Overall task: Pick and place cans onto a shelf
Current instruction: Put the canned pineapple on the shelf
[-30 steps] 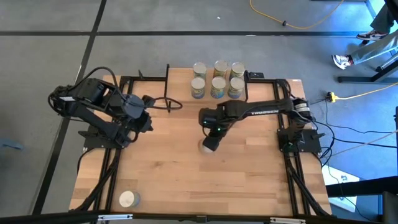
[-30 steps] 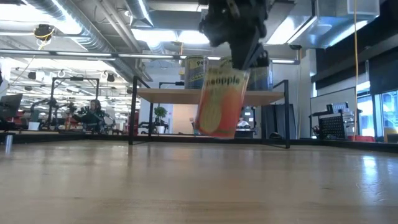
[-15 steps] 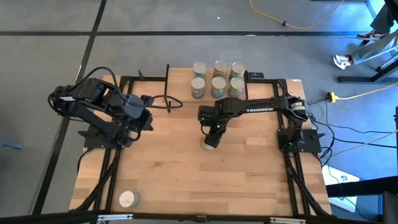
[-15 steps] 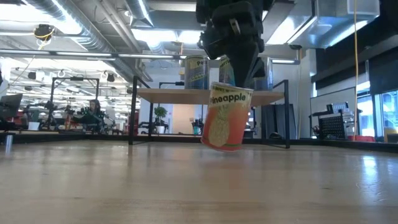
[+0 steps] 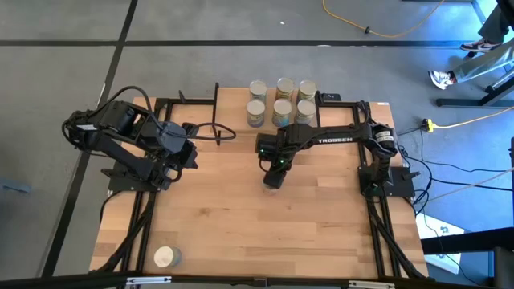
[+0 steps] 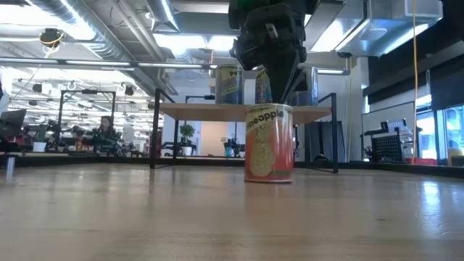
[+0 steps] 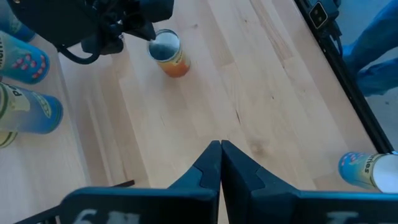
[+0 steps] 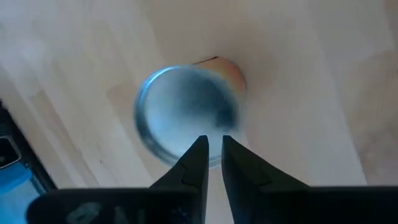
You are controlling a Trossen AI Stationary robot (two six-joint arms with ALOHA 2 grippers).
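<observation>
Near the middle of the table, a little toward its far edge, an orange can stands upright on the wood, directly beneath the right gripper. The fingers are parted only by a narrow gap and hang above the can's lid, apart from its wall; nothing is held. Six cans stand in two rows on the shelf at the far edge, and one can stands at the near left corner. The left gripper waits over the left edge, fingers pressed together and empty. The right gripper has just set the can upright on the table and let it go. Judged from these views, the fingers would need to spread wider than the lid, descend squarely on either side of the wall, and close below the rim, so that the can lifts without tipping before it travels to the shelf.
</observation>
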